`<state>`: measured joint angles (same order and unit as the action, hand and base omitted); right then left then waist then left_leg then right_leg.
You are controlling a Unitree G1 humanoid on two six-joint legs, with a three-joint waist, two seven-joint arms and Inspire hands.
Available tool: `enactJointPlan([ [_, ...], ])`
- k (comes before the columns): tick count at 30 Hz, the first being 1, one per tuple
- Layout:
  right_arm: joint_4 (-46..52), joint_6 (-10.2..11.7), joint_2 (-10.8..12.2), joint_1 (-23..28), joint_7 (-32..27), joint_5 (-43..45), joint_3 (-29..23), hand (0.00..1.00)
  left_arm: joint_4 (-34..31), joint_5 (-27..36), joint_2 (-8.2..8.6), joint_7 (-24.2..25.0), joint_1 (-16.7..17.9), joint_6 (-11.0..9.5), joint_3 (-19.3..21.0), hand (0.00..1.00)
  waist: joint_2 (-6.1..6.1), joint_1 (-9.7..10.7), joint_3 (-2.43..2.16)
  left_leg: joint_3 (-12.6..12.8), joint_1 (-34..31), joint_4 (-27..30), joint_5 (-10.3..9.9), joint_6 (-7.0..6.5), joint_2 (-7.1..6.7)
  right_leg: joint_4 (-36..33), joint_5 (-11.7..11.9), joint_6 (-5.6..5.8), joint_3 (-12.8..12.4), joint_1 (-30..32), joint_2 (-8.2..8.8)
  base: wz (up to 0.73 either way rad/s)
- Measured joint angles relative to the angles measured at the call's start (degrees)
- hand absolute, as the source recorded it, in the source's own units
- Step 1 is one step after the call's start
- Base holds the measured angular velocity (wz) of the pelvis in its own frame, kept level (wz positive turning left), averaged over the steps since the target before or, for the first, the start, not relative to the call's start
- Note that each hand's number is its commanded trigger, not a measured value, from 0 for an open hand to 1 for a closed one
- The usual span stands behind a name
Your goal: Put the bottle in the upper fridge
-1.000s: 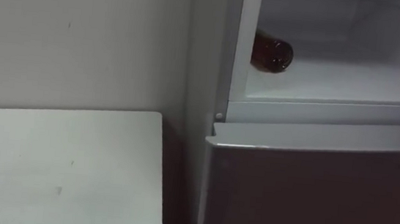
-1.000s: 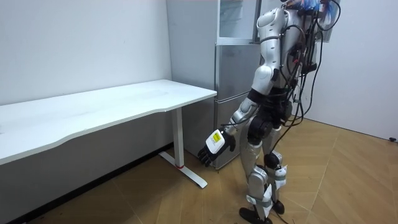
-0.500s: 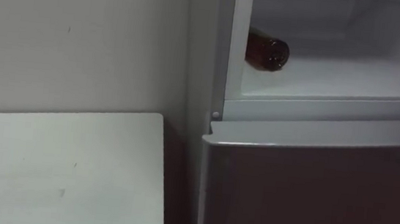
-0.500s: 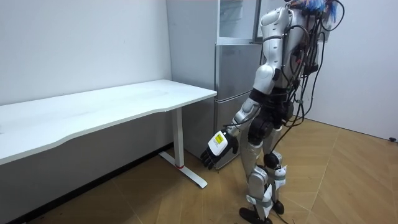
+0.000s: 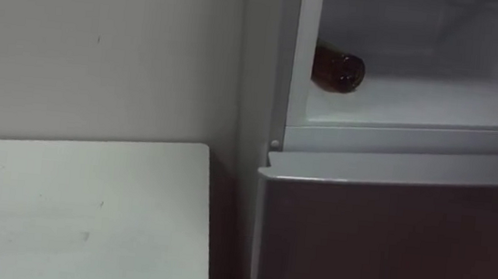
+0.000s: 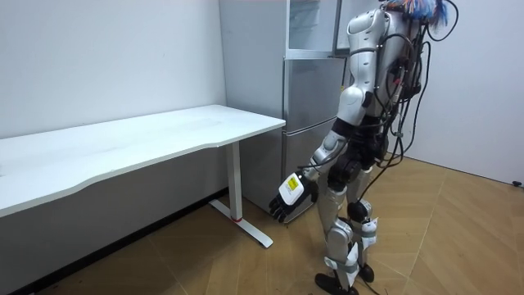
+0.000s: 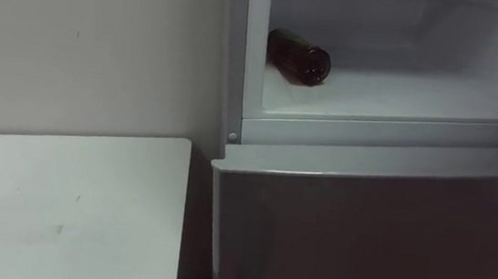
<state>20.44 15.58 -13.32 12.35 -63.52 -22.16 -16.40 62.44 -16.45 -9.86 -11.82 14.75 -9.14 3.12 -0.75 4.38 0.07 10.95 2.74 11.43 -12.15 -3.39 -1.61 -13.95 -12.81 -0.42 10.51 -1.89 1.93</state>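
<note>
**Bottle lodged in upper fridge; left hand empty**

The bottle [image 5: 338, 67] lies on its side on the floor of the fridge's [image 5: 414, 137] open upper compartment, at the left wall, base toward me. I judge it to be brown glass: rigid, smooth, breakable and apt to roll. Any re-grip should wrap the mid-body, not the neck. The lower door [image 5: 386, 235] is closed. The table [image 5: 78, 205] stands just left of the fridge. My left hand [image 6: 291, 197] hangs beside the thigh, fingers relaxed, carrying nothing.

The upper fridge's shelf [image 5: 436, 103] bears a bottle [image 5: 338, 67] lying sideways
</note>
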Motion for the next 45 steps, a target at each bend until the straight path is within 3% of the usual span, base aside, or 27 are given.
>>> enactJointPlan([
  [13,0.47,-0.01,0.0,0.01,2.53,1.69,3.96,0.0,0.01,0.01,-0.01,0.09,0.5,-0.04,0.01,0.0,0.24,-0.06,-0.1,-0.09,-0.08,-0.12,0.0,0.0,-0.04,0.09,0.0,0.0,0.04,-0.06,0.02,0.0],
  [30,0.47,-0.02,0.0,0.03,3.03,2.6,4.86,0.0,2.99,0.05,-0.01,0.09,-0.53,-0.05,0.01,0.0,0.44,-1.22,-0.08,-0.03,0.36,-0.11,0.01,0.0,-0.02,-0.02,0.03,-0.03,-0.14,-0.21,-0.02,0.0],
  [39,0.46,-0.37,0.0,0.52,3.37,9.29,10.83,0.0,4.11,-0.09,-0.02,0.35,-1.22,0.04,0.02,0.0,0.44,-2.72,0.03,-0.06,0.15,-0.36,0.07,0.12,0.23,0.48,0.13,-0.21,-0.05,-0.07,-0.25,0.0],
  [45,0.46,-1.83,-0.03,0.54,9.33,11.78,14.0,0.0,4.14,-0.6,-0.06,2.43,-1.55,0.47,0.06,0.0,-0.11,-3.51,0.3,-0.08,-0.02,-0.85,0.1,0.15,0.08,0.48,0.13,-0.2,-0.12,-0.13,-0.26,0.0],
])
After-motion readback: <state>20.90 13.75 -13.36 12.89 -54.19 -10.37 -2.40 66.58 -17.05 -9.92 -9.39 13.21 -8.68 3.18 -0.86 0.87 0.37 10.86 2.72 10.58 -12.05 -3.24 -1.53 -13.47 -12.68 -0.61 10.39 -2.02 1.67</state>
